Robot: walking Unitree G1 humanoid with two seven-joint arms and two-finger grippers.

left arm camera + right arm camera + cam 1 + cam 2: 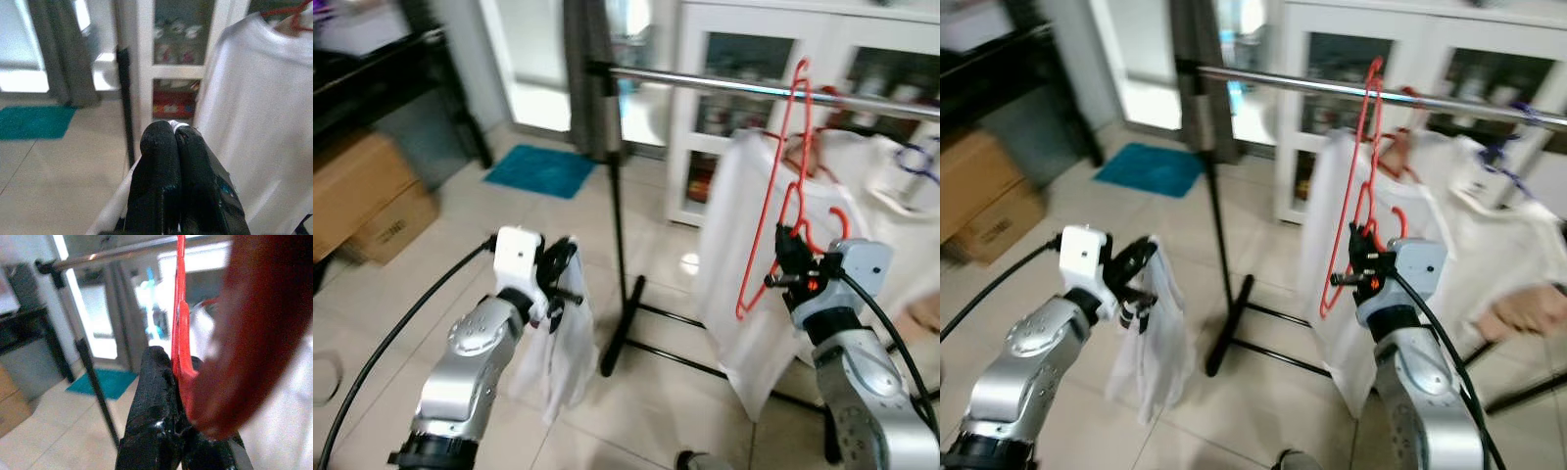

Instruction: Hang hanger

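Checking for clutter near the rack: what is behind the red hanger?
A white shirt hangs on the rail behind the red hanger, which the right gripper grips. Farther back stands a white cabinet; the shirt covers its lower part.

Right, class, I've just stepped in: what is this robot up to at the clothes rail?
The right gripper is shut on a red hanger and holds it up near the metal rail, beside white shirts already hanging there. The left gripper is shut on a white garment that dangles above the floor.

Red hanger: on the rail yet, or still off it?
Still off: red hanger is not hooked over the rail; right gripper grips it.
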